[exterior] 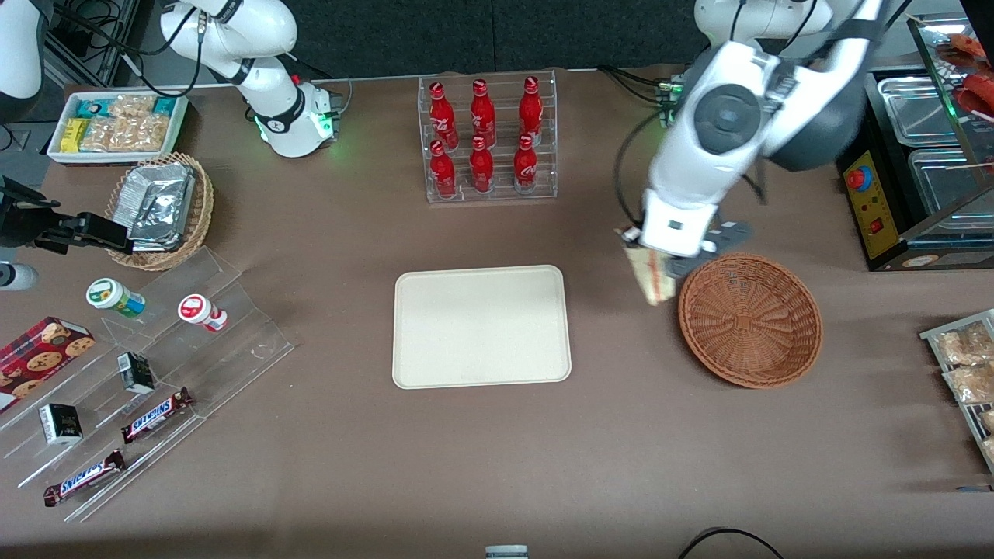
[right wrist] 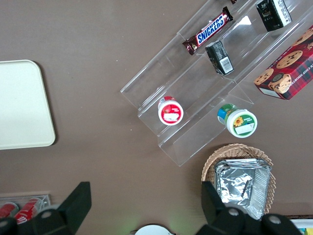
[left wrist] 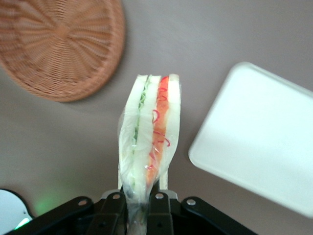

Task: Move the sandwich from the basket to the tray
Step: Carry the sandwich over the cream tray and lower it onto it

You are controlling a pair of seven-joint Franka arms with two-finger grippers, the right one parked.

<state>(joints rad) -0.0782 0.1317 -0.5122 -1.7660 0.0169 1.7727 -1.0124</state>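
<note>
Over brown table (exterior: 334, 310), pincer (left wrist: 143, 205) clamps sandwich (left wrist: 149, 132) beside basket (exterior: 750, 320).

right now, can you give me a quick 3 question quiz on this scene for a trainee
1. True or false: the sandwich lies in the basket.
2. What is on the tray? A) the sandwich B) a bottle C) nothing
3. Fill in: the end effector is shut on the ____.

Key
1. False: the end effector holds it above the table, between basket and tray.
2. C
3. sandwich
</note>
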